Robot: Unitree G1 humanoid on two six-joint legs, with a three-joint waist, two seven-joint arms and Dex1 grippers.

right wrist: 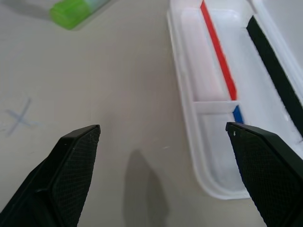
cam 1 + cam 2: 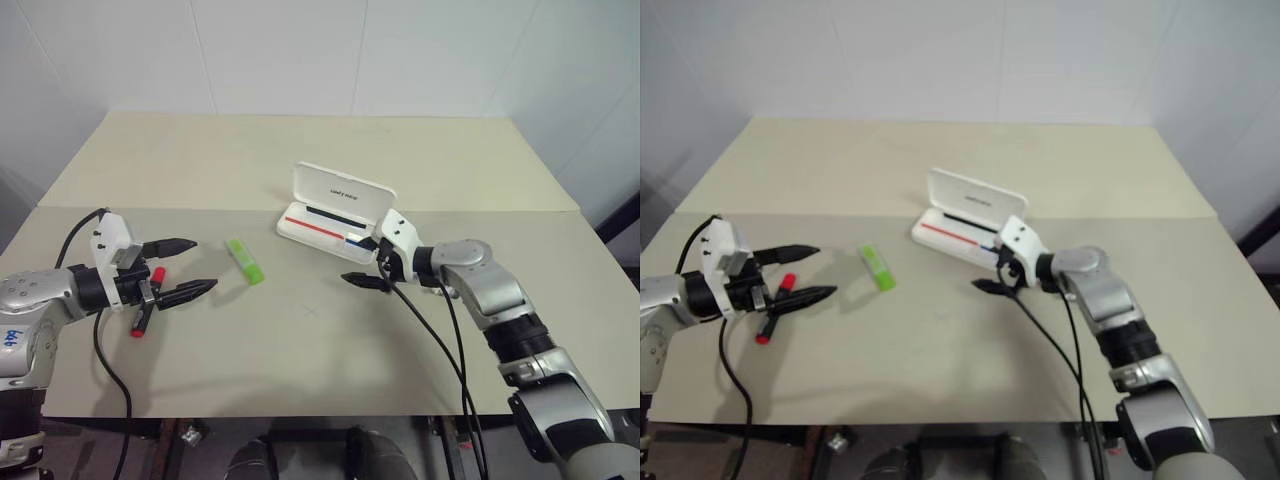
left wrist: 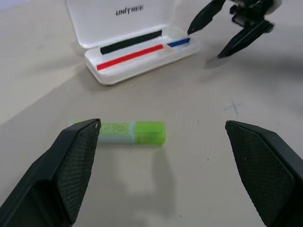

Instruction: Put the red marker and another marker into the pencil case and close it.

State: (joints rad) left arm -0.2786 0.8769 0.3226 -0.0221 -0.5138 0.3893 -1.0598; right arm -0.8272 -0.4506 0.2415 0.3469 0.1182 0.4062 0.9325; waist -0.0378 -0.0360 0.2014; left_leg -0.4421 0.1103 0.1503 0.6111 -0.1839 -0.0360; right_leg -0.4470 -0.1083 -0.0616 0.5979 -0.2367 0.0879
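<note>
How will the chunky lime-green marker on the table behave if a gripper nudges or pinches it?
The chunky lime-green marker looks rigid, so it should not flex in a pinch. Its smooth plastic may slip between the textured fingers. It lies flat on the beige table and looks somewhat flat-sided, so it would probably slide rather than roll. Being small, it is likely light.

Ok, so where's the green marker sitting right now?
In the head views the green marker lies flat on the table, left of centre, between the open left gripper and the open pencil case, touching neither.
</note>
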